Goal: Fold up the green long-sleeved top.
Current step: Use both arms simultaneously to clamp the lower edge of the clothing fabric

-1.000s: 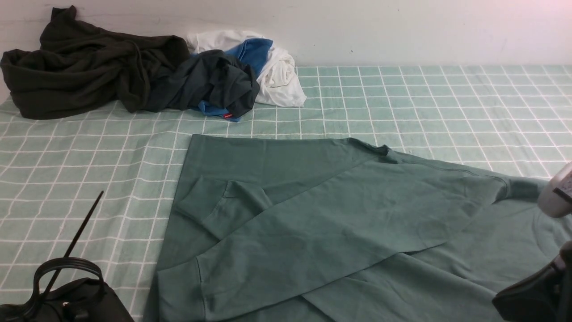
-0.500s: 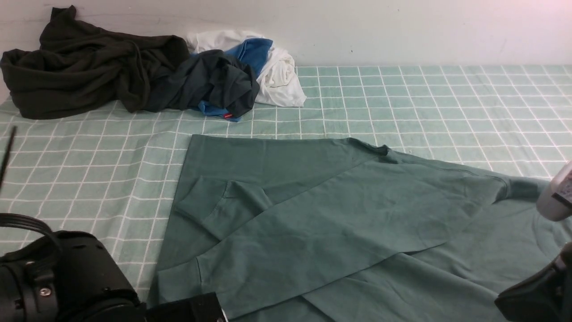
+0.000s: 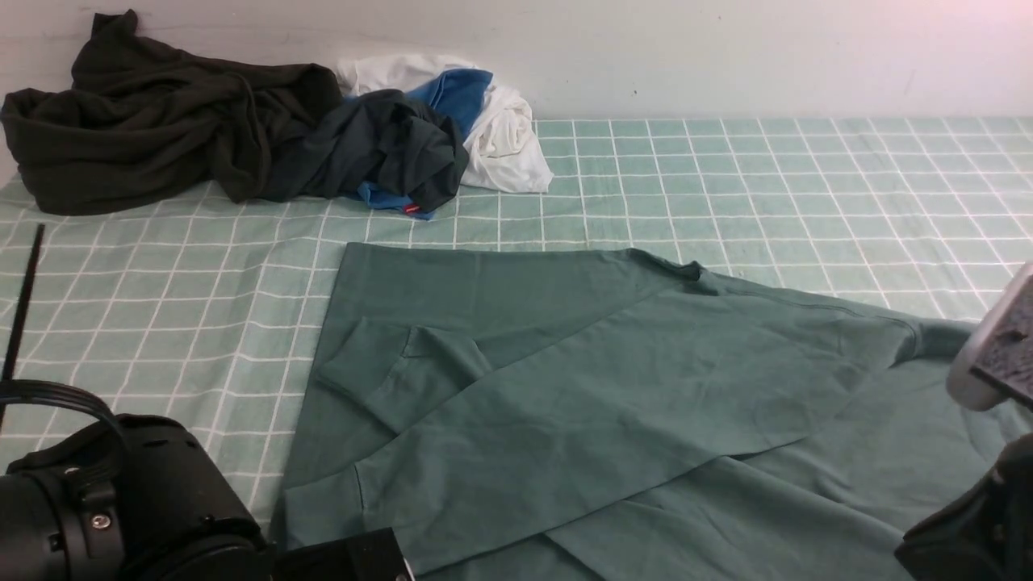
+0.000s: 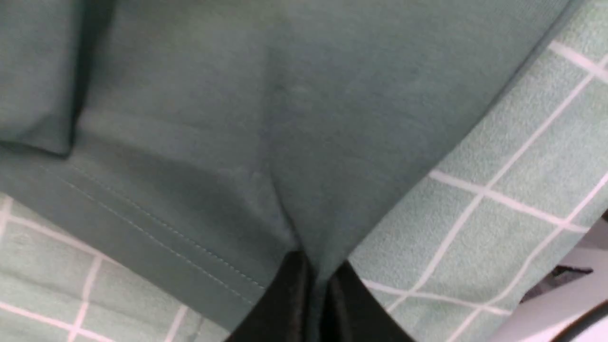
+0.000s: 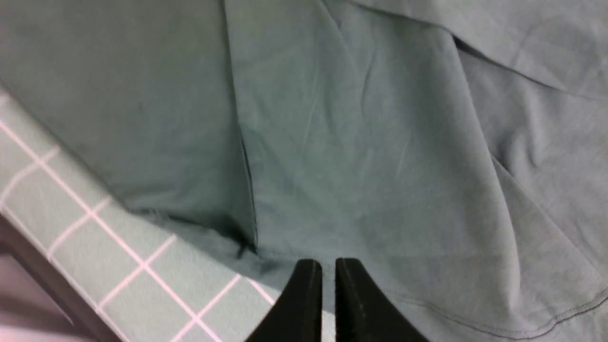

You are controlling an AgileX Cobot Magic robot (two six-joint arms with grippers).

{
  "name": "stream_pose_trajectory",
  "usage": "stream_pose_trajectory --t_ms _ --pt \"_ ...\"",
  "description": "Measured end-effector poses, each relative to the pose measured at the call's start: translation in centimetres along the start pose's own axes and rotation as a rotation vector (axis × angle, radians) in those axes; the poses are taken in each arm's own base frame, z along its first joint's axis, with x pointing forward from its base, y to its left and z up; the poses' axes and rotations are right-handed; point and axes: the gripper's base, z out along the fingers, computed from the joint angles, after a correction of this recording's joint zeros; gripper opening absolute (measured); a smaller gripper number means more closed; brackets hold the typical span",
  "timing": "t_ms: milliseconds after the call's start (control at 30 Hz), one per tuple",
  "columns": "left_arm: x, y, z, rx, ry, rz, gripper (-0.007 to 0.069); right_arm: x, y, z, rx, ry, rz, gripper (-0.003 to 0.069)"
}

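Green top (image 3: 613,387): large, spread flat on the checked cloth (image 3: 767,186), sleeves folded in over the body. Soft, light, limp cotton that will likely sag and crease, so it is best taken at the hem corners. Left gripper (image 4: 317,270): clamped on a hem (image 4: 142,223) corner. Right gripper (image 5: 328,268): jaws a slit apart in the air well above the top; it holds nothing.
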Motion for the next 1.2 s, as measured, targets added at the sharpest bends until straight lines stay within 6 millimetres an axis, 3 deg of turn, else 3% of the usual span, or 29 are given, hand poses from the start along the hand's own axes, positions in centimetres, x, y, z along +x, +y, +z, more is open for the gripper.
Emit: stream_pose_trajectory --t_ms 100,233,267,300,400,500,933,1167,1200 --pt "0.5 0.0 -0.1 -0.004 0.049 -0.003 0.0006 0.0 0.0 0.8 -0.033 0.051 -0.066 0.0115" --pt "1.7 -0.1 -1.0 -0.018 0.079 -0.011 0.0006 0.8 0.6 3.1 -0.085 0.15 -0.213 0.0264" --pt "1.7 -0.1 -1.1 -0.019 0.075 -0.011 0.0006 0.9 0.6 3.2 -0.085 0.156 -0.219 0.0272" --pt "2.3 -0.2 -1.3 -0.022 0.068 -0.014 0.0006 1.5 0.7 4.2 -0.086 0.197 -0.289 0.0334" --pt "3.3 -0.6 -1.1 -0.025 0.059 -0.014 0.0006 2.8 0.5 6.1 -0.045 0.254 -0.389 0.0436" --pt "4.0 -0.8 -0.3 -0.023 0.062 -0.013 0.0006 3.6 -0.3 8.1 0.03 0.267 -0.474 0.049" --pt "4.0 -1.0 0.6 -0.017 0.022 -0.037 0.0007 4.7 -1.7 13.1 0.036 0.402 -0.661 0.0483" --pt "4.0 -1.0 0.6 -0.019 0.015 -0.038 0.0007 4.7 -1.7 13.3 0.019 0.426 -0.688 0.034" --pt "3.9 -1.0 0.6 -0.02 0.012 -0.038 0.0007 4.7 -1.7 13.3 0.02 0.425 -0.689 0.0269"
